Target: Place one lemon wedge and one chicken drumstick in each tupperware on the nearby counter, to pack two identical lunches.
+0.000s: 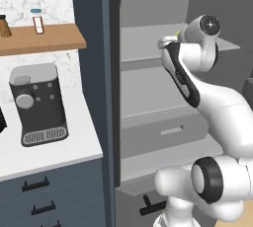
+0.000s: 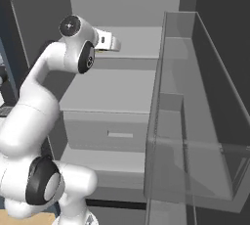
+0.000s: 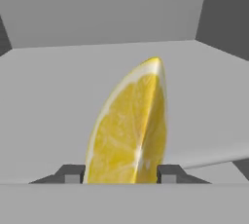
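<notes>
A kitchen counter [image 1: 59, 154] at far left carries a dark coffee machine [image 1: 38, 103], with a wooden shelf [image 1: 42, 38] above it holding a small white bottle [image 1: 37, 21] with a blue cap. To the right, a tall dark cabinet stands open with its door [image 2: 188, 116] swung wide, showing pale grey shelves stacked one above another and a drawer front [image 2: 105, 133] with a slim handle beneath them. The white robot arm [image 1: 217, 107] reaches up into the cabinet, its hand level with the upper shelf [image 2: 134, 40].

Seen from the hand, the gripper [image 3: 120, 175] has its two dark fingertips pressed against either side of a yellow lemon wedge [image 3: 129, 128], which stands point-up between them over the grey shelf surface. The jaws are clamped on the wedge's wide end, one fingertip at each flank. The wedge's cut flesh and pale rind edge face the camera. A sliver of yellow also peeks out by the wrist in the left base view.
</notes>
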Controlling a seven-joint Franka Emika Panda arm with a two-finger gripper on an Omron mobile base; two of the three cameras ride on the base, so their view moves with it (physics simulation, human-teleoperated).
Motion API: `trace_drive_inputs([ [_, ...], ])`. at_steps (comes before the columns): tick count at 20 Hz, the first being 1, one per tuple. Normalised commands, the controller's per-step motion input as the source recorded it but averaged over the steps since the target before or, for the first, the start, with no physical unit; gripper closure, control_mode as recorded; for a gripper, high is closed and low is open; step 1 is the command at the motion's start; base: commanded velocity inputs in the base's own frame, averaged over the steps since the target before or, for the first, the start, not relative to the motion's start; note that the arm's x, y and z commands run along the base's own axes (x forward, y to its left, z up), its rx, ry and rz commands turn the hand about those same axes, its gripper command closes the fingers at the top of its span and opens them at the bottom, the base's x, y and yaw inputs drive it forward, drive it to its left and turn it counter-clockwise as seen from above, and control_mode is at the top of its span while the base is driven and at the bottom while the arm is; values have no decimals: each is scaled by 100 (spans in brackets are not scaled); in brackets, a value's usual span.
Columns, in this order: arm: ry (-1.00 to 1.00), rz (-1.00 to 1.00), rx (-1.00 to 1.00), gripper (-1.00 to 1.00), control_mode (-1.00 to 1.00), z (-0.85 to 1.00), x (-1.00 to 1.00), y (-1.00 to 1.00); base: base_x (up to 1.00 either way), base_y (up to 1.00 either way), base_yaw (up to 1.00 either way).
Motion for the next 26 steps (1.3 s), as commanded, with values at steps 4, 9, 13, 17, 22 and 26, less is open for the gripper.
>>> trace_drive_inputs([
  [4,10,0,0,100,-100,7,-100,1,0,0,0],
  [9,29,2,-2,100,-100,-20,-100,7,0,0,0],
  [13,28,5,0,100,-100,-54,-100,3,0,0,0],
  [17,19,5,0,100,-100,-87,-100,9,0,0,0],
  [22,17,8,-4,100,-100,-78,-57,11,0,0,0],
  [26,10,2,0,100,-100,-61,-37,0,0,0,0],
])
